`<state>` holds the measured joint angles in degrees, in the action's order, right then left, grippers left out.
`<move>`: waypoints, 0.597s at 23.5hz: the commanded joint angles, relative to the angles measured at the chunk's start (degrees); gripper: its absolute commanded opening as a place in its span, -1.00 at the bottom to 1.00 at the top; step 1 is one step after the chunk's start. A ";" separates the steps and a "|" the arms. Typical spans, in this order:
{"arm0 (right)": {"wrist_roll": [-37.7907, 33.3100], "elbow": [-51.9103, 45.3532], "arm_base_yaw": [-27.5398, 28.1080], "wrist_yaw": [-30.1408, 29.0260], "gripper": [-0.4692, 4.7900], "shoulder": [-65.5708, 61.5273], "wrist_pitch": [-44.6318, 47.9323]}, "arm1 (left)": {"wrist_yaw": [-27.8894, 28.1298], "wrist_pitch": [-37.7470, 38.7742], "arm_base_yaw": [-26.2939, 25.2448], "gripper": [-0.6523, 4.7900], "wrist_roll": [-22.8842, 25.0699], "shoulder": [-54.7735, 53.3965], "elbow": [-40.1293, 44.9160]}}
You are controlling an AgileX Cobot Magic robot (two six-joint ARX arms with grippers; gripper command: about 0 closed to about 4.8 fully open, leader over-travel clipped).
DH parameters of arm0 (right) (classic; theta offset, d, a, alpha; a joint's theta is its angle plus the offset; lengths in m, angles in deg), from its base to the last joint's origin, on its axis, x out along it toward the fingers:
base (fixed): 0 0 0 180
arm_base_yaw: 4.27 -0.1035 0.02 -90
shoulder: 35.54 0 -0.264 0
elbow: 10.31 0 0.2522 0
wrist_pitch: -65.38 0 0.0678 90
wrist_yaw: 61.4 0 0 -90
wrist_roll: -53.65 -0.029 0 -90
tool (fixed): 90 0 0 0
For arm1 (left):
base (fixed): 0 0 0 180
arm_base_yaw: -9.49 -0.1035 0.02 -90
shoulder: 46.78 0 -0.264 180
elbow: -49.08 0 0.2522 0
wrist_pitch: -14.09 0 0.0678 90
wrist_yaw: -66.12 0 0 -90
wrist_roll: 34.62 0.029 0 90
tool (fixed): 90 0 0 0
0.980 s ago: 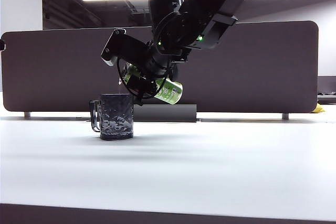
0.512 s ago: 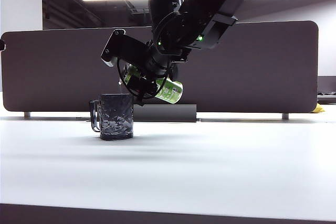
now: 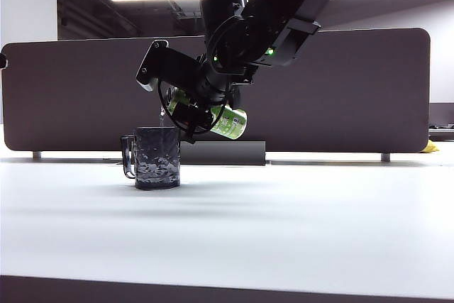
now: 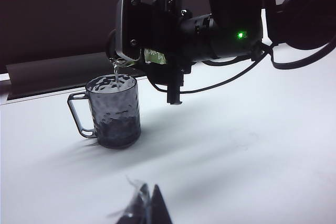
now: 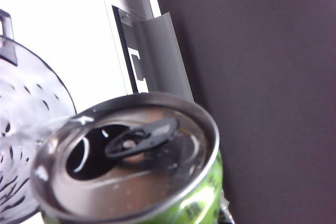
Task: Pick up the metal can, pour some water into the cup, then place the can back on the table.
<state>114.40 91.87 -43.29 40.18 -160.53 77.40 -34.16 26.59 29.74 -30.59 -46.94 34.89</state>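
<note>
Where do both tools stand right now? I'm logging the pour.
Right tool: closed on the metal can, tipped over the cup.
Left tool: low above the table, shut, holding nothing.

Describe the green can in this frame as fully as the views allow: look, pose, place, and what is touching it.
The metal can is slim and bright green with pale lettering and a silver top rim. The right gripper clamps it, tipped well over, mouth toward and above the cup, clear of the table. Its pull-tab opening is open, and a thin stream of water runs from it into the cup.
</note>
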 commanded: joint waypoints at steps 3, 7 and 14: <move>0.79 0.66 -0.31 0.37 0.13 0.66 2.71 | -0.04 -0.55 -0.04 -0.78 -0.15 -0.07 -0.07; 0.79 0.66 -0.39 0.37 0.13 0.66 2.71 | -0.04 -0.55 -0.04 -0.78 -0.15 -0.07 -0.07; -0.57 0.66 -0.44 1.03 0.13 0.66 2.78 | -0.04 -0.55 -0.04 -0.78 -0.15 -0.07 -0.07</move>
<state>114.62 91.90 -43.53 40.53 -160.53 77.40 -34.16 26.59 29.74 -30.59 -46.94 34.89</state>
